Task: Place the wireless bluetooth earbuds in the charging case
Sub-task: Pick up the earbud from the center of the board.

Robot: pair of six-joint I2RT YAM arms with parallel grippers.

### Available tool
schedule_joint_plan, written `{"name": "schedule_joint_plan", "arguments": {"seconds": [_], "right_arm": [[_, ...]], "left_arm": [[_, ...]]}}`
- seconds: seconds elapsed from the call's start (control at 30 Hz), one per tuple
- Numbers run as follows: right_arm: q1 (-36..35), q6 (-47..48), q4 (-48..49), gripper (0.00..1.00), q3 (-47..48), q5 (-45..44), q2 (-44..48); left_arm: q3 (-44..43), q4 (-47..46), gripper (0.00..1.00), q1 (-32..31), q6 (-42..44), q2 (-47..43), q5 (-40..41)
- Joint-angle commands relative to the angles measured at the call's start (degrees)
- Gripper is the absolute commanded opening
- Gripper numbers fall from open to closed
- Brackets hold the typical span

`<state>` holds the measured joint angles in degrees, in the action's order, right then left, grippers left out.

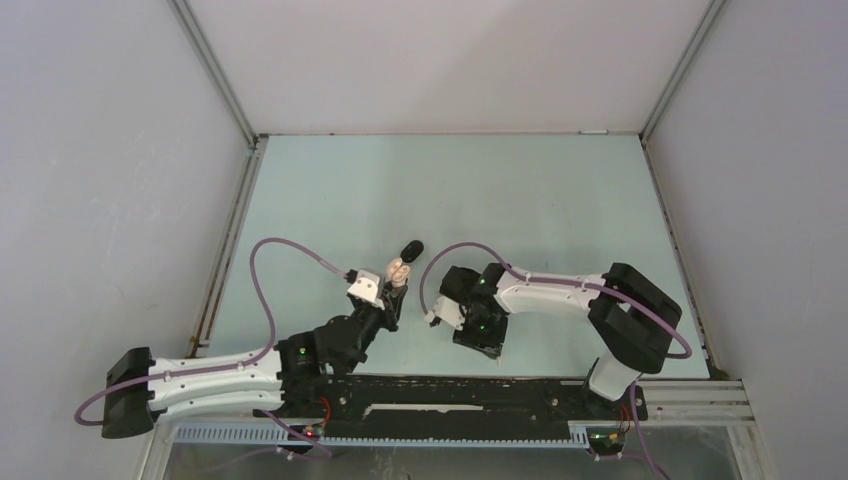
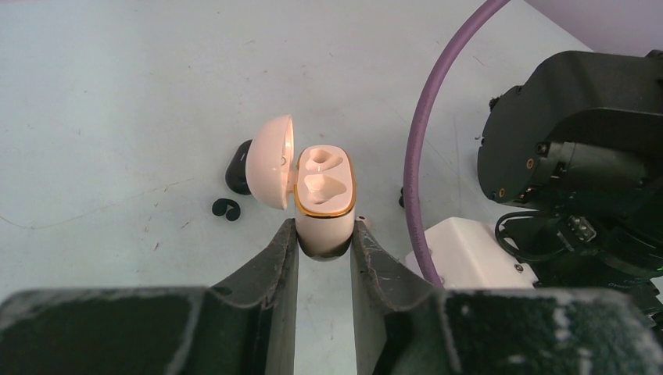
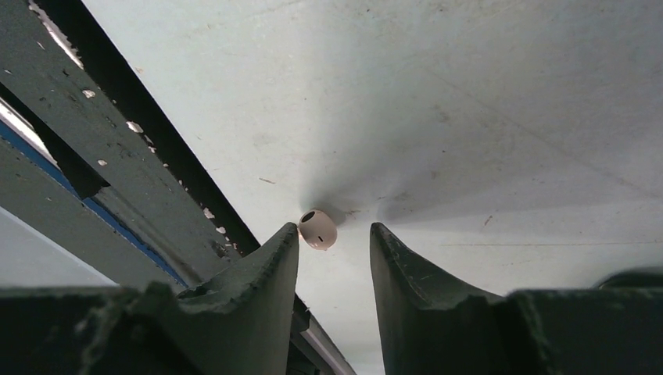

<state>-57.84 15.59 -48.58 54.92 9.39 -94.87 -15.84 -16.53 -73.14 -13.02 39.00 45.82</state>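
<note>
Risk, pinch: the white bud [image 3: 317, 229] lies off centre between the fingers of the right gripper [image 3: 335, 234], at the tip of the frame-left finger. Closing from here may roll or flick the round shell instead of trapping it.
Risk, edge: the bud rests on the table [image 3: 469, 117] near the dark rail [image 3: 156, 195] at left of the right wrist view. A push that way could lose it off the surface.
Risk, seating: the wells are shaped, so a bud brought in wrongly turned would likely sit proud.
Right gripper: fingers apart, holding nothing.
Left gripper [image 2: 324, 234]: fingers clamped on the lower body of the case [image 2: 324, 195].
Case: cream with a gold rim, at centre of the left wrist view. Its lid [image 2: 270, 160] is swung open to the left and both wells are empty.
White bud, look: tiny, rounded, glossy, whitish, with a dark opening on its upper left.
Black bud [image 2: 227, 208]: on the table left of the case, just below a black case [image 2: 237, 168] partly hidden by the lid.
</note>
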Motion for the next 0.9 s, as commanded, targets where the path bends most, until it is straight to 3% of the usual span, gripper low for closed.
{"name": "schedule_joint_plan", "arguments": {"seconds": [0.0,0.37,0.6,0.73,0.87], "right_arm": [[0.1,-0.2,-0.2,0.40,0.6,0.5,-1.6],[-1.3,0.3,0.3,0.38,-0.4,-0.8,-2.5],[-3.2,0.5,0.8,0.19,-1.0,-1.6,-3.5],[-3.7,0.9,0.6,0.01,-1.0,-3.5,-2.7],[-2.9,2.9,-3.1,0.00,1.9,-9.0,0.6]], "left_arm": [[-0.8,-2.6,0.00,-0.2,0.9,-0.4,0.3],[-0.2,-2.7,0.00,-0.2,0.6,-1.1,0.2],[-0.3,-2.7,0.00,-0.2,0.6,-0.9,0.2],[-0.1,-2.7,0.00,-0.2,0.4,-0.7,0.1],[0.4,-4.5,0.00,-0.2,1.1,0.5,0.0]]}}
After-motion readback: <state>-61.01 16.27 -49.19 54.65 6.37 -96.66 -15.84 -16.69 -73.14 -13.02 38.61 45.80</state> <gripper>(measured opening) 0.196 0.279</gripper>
